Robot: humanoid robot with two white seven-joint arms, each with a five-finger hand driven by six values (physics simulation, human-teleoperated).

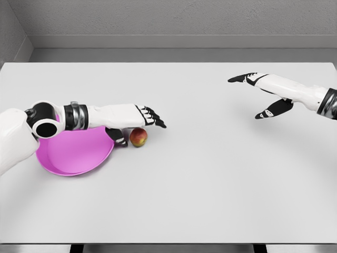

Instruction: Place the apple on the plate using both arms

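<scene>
The apple (138, 137) sits on the white desk (210, 184) just beside the pink plate (73, 155), under the left robot hand (150, 117), fingers extended, holding nothing. The right robot hand (258, 92) hovers well apart, fingers spread.

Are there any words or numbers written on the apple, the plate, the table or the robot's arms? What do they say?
None: there is no writing to read anywhere.
apple: plain red and yellow skin, no sticker.
plate: plain pink, no label.
table: bare white top, no marks.
left hand and right hand: only white and black parts, no letters or numbers.
</scene>
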